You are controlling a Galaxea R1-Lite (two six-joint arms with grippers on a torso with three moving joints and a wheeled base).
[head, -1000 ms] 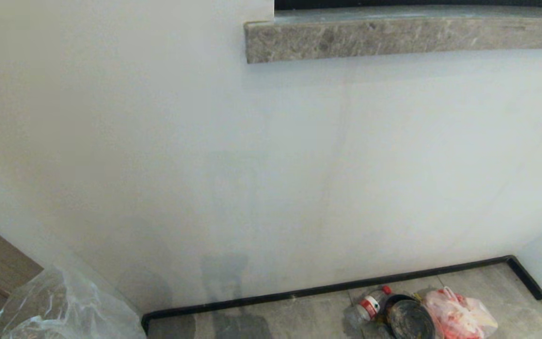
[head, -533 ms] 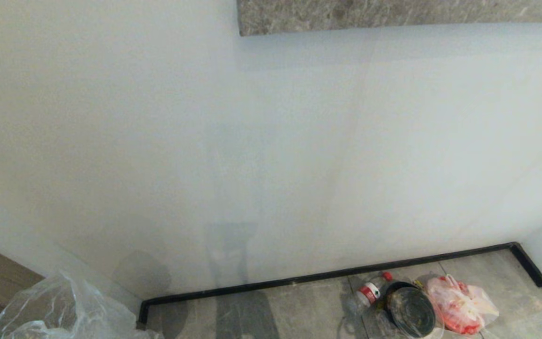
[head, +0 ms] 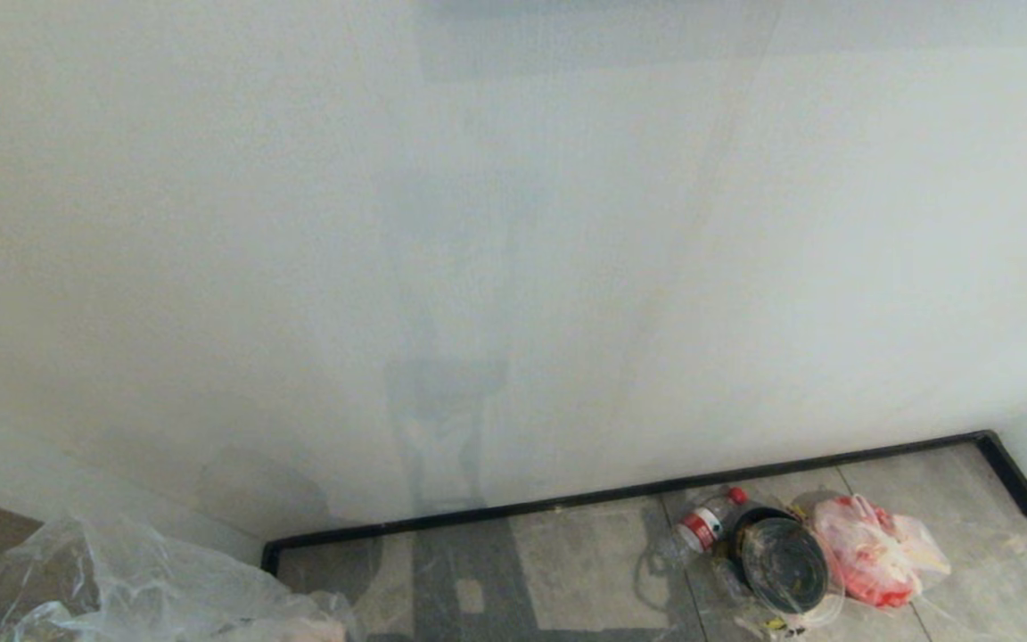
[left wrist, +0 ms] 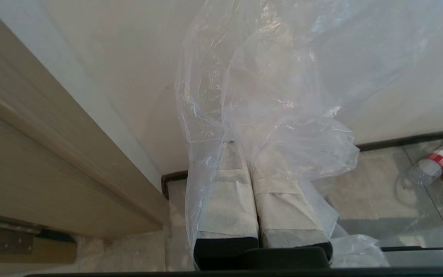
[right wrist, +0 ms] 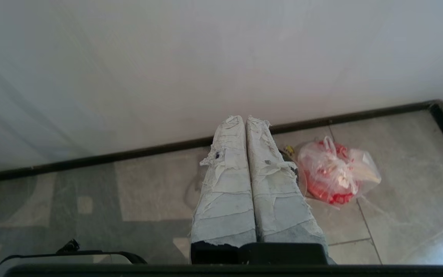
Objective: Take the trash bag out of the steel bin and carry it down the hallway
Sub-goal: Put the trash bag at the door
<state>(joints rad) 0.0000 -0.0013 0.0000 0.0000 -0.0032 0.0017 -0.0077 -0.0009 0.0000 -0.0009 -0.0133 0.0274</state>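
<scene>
Left claw (left wrist: 240, 154) is clamped tight on the trash bag (left wrist: 275, 88); the clear plastic is pinched between the taped fingers (left wrist: 225, 200) and billows out past the tips. In the head view the bag (head: 121, 580) shows at the robot's left, near the wall. Right claw (right wrist: 246, 123) is closed w/ nothing in it, hanging over the floor tiles.

A low dark bowl lies on the grey floor (head: 567, 562) by the black skirting (head: 656, 489), at the foot of the pale wall (head: 513, 267). Just left of the bowl lies a plastic bottle (head: 705, 526) w/ red cap; just right of it a pink-red bag (head: 870, 557). A thin clear film seems to hang around the bowl's rim, can't say what it is.

Progress, my read: removal step looks done, since the bag is up in the left claw, with no bin in view. Left to do: turn away from the wall and carry the bag down the hallway. Robot faces the wall close up, so the carry hasn't got far, if begun at all. A wooden door (left wrist: 33, 154) is just beside the held bag.
</scene>
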